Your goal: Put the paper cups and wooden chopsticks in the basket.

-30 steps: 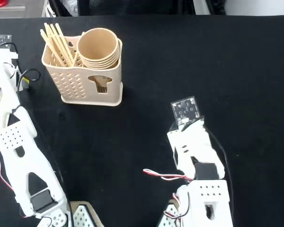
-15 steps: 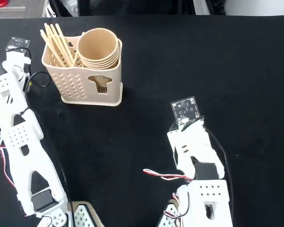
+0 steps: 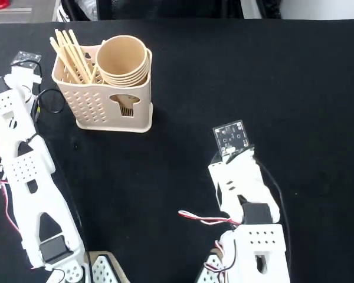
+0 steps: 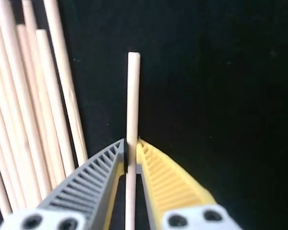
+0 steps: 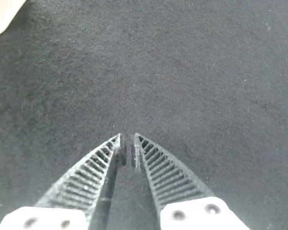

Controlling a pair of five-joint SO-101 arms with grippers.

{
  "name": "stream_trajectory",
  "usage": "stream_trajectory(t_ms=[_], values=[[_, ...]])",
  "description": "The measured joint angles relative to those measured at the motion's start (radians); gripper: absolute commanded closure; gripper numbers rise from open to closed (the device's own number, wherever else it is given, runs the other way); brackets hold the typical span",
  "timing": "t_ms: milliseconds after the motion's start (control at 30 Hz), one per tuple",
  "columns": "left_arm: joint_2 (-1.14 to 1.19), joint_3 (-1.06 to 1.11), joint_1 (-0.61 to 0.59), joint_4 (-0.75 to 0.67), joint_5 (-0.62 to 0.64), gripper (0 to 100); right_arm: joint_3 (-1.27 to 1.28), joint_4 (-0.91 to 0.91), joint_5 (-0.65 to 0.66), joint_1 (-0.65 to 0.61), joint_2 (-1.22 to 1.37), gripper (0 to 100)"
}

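The left gripper [image 4: 130, 148] is clenched on a single wooden chopstick [image 4: 133, 96], pinched at the fingertips so the stick runs straight ahead between the jaws. Whether it is already off the black table [image 3: 253, 71] I cannot tell. The loose chopsticks [image 4: 33, 96] lie just beside it, at the table's left edge. The basket [image 3: 112, 106] stands far and to the right of that arm, with the stacked paper cups [image 3: 123, 59] in its right part and the binned chopsticks [image 3: 71, 53] leaning in its left. The right gripper [image 5: 128, 146] is closed on nothing over bare table near the middle.

A thin round stick will likely pivot, so the grip should stay firm. It should be raised clear of the pile and tipped upright. Its end should then drop past the left rim before release, without nudging the leaning sticks.
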Motion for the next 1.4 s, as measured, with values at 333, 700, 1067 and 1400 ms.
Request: stream_trajectory(t_ms=[333,700,1067,1400], values=[[-0.224,0.043,-0.015,0.023,0.155,97,0.0,0.0,0.0,0.0,0.0,95.6],[-0.609,0.091,-0.104,0.028,0.351,97,0.0,0.0,0.0,0.0,0.0,95.6],[-1.119,0.798,-0.1,0.025,0.364,97,0.0,0.0,0.0,0.0,0.0,95.6],[-1.656,1.501,-0.023,-0.402,0.362,97,0.0,0.0,0.0,0.0,0.0,96.8]])
